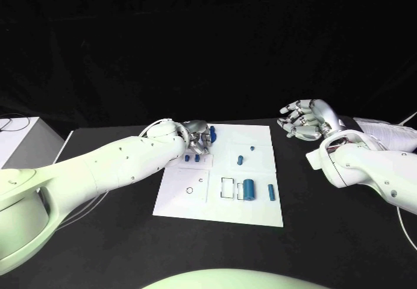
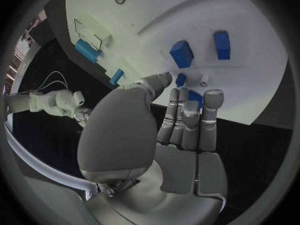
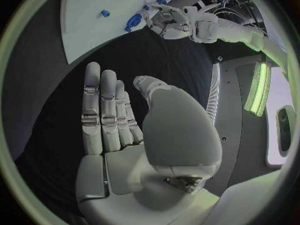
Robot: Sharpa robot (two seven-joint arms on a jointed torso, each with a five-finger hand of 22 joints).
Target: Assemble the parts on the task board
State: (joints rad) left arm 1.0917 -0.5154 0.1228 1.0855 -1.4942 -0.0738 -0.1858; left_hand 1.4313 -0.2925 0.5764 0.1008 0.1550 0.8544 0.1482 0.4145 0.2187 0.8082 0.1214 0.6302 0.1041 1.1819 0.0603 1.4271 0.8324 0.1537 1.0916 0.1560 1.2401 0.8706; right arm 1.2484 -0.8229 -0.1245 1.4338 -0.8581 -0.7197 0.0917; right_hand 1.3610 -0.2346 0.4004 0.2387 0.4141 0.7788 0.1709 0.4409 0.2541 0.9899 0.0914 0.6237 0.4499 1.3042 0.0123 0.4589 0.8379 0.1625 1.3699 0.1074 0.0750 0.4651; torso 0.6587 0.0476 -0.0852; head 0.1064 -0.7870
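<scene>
The flat white rectangular task board (image 1: 217, 205) lay in the middle of the black table (image 1: 338, 241), with small blue plastic parts scattered over it. The silver many-fingered left hand (image 1: 196, 137) hovered over the board's far left corner, and in the left wrist view its fingers (image 2: 187, 117) were stretched out side by side with nothing between them, the tips reaching above a small blue peg (image 2: 180, 79) and a partly hidden blue piece (image 2: 195, 98) near the board's edge. Two blue block-shaped parts (image 2: 181, 53) lay just beyond those fingertips, apart from each other. Nearer the board's middle, a short blue stub (image 1: 240, 160) stood alone, and a thick blue cylinder (image 1: 249, 189) lay beside a rectangular outline, with a slimmer blue rod (image 1: 271, 192) close to the right edge. The silver right hand (image 1: 306, 120) was raised off the board, well to its right above the table; its fingers (image 3: 103, 115) were extended and released, holding nothing.
</scene>
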